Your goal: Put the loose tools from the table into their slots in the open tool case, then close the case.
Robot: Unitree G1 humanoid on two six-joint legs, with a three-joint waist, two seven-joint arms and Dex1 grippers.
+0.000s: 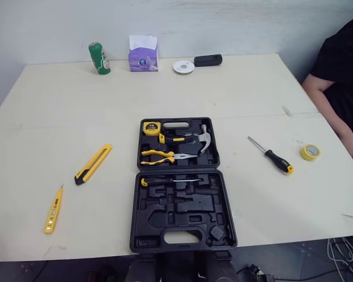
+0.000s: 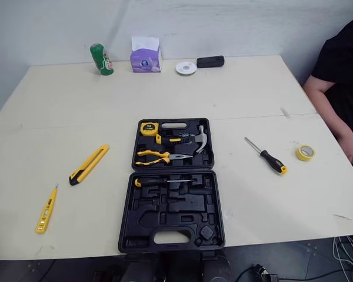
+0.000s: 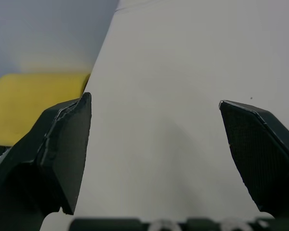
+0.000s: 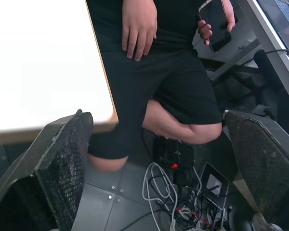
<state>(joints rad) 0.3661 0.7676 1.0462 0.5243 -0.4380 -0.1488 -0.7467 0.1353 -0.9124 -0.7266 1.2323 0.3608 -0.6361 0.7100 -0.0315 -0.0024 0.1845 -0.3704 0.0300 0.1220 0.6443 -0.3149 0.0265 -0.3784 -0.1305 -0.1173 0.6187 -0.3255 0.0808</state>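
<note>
Black plastic tool case lies open on the cream bench, empty slots up for loading. Your left tool and right tool are spread, holding nothing.

A green can stands at the far edge of the desk. Next to it is a purple tissue box, then a flat white round thing and a small black box (these two nearly touch). A person in black sits at the desk's right side, holding a phone. Wires lie on the floor.
</note>
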